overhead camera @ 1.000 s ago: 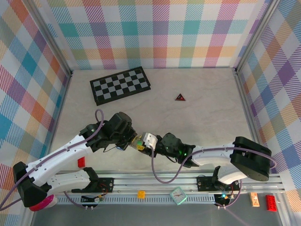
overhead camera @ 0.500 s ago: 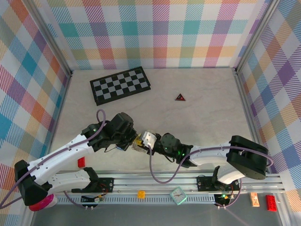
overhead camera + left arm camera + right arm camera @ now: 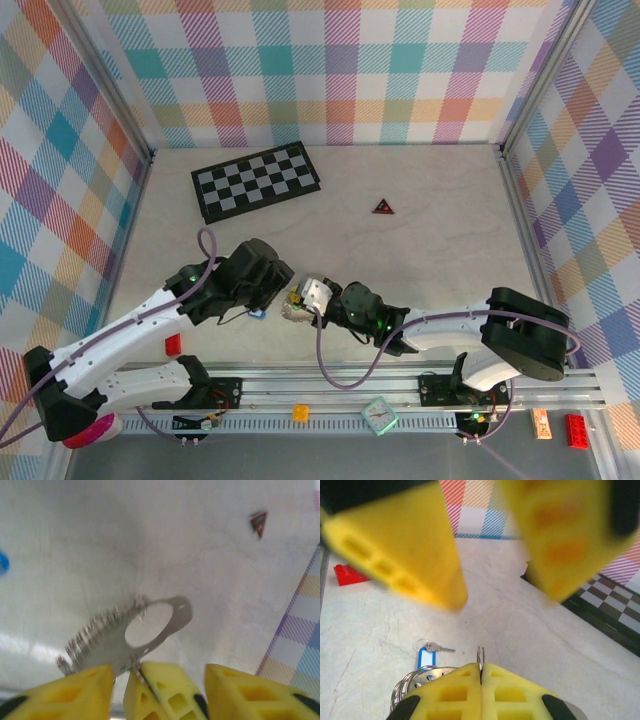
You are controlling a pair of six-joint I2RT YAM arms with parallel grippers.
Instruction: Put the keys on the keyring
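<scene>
Left gripper (image 3: 500, 592) has been opened and emptied; keyring (image 3: 412, 677) is pinched thinly in closed right gripper (image 3: 481, 667), so slippage is possible.

The left arm (image 3: 130, 335) and the right arm (image 3: 450, 325) are reached out from their bases toward the checkerboard (image 3: 257, 180) and are brought tip to tip short of it, on its near side. The left pincer (image 3: 280, 298) is held open, its fingers (image 3: 65, 692) spread on either side of the right pincer's tips. The right pincer (image 3: 480, 672) is pressed shut, the keyring (image 3: 100, 645) nipped between its fingers. The left arm is bent at the elbow; the right forearm is laid low.
</scene>
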